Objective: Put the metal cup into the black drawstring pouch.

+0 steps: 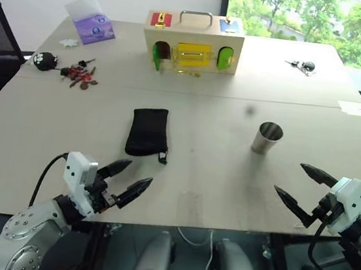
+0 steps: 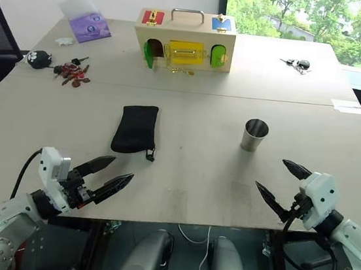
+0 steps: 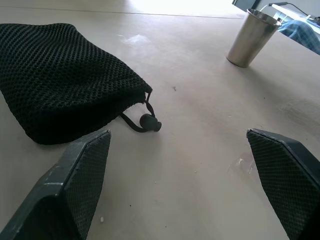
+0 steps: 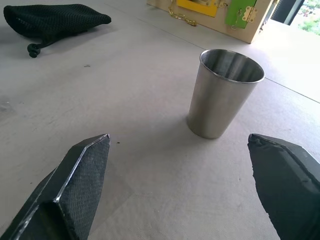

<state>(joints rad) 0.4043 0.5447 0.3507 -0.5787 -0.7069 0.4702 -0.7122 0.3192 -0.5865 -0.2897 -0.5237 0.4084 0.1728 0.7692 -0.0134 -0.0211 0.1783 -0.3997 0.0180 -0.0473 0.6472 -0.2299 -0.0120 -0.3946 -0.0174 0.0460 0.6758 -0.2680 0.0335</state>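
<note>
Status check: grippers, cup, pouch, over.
Left gripper and right gripper open, empty. Metal cup upright on table, untouched. Black drawstring pouch lying flat, apart from cup. Nothing between them.

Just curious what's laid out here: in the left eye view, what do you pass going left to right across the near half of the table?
Left tool → black drawstring pouch → metal cup → right tool.

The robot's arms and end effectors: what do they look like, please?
Each end effector, left and right, has two black pointed fingers with a fine textured inner face. A white block sits behind each. The arms are silver-grey metal with round bolted joints, and a black cable runs along each.
</note>
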